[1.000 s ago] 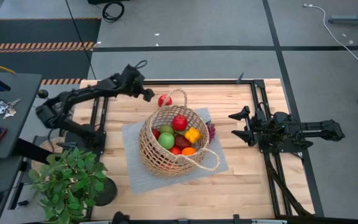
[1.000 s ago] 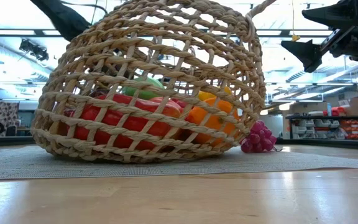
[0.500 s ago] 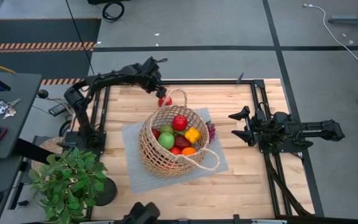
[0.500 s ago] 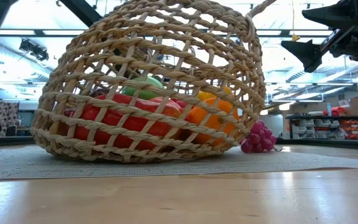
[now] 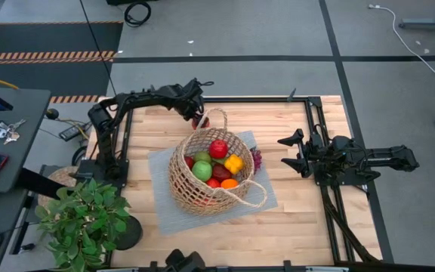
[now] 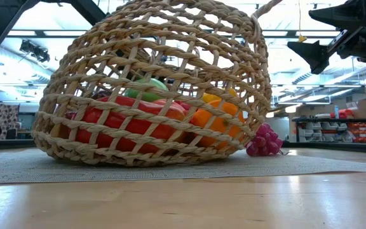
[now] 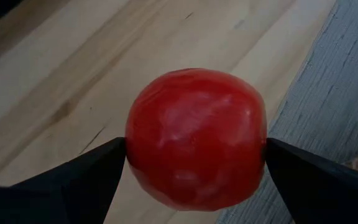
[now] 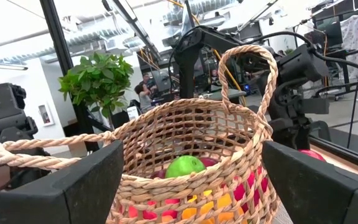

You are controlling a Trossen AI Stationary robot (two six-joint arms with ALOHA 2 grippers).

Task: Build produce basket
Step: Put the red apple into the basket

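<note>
Behind the basket [image 5: 207, 171], at its far handle, my left gripper [image 5: 197, 119] closes both fingers [image 7: 79, 180] against the sides of a red apple [image 7: 196, 138], which sits on the bare wood of the table [image 5: 293, 219] at the edge of the grey mat [image 5: 161, 208]. The basket stands on the mat, holding produce: a red apple [image 5: 217, 148], a green apple [image 5: 202, 170], a yellow pepper [image 5: 234, 162] and an orange [image 5: 229, 183]. Purple grapes [image 6: 264, 141] lie against the basket's right side. Farther right of the basket, my right gripper [image 5: 291, 152] hangs above the table, fingers spread wide, holding nothing.
</note>
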